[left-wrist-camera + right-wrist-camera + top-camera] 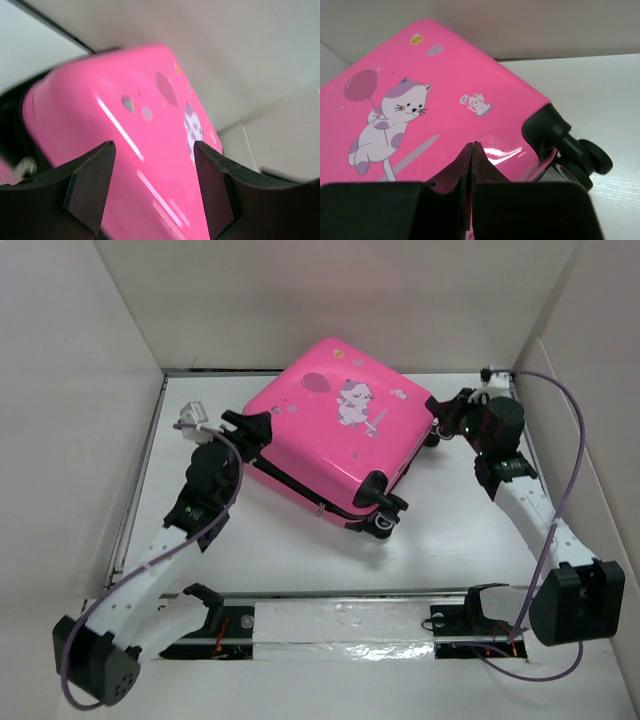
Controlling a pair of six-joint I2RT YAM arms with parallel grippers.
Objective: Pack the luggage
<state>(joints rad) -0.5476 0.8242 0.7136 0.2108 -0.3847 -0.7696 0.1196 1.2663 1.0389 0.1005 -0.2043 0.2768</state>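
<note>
The hot-pink hard-shell suitcase (pixel 335 430) with a cartoon cat and balloon print lies closed and flat, turned diagonally, toward the back of the white bench (pixel 300 550). The left tool (pixel 152 150) gapes wide at its left edge. The right tool (pixel 472 150) has its fingers pressed together, holding nothing, near the black wheels (pixel 592 160) at its right corner.

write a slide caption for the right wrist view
Shut right pincer close to the hot-pink hard-shell suitcase with cartoon cat print
</note>
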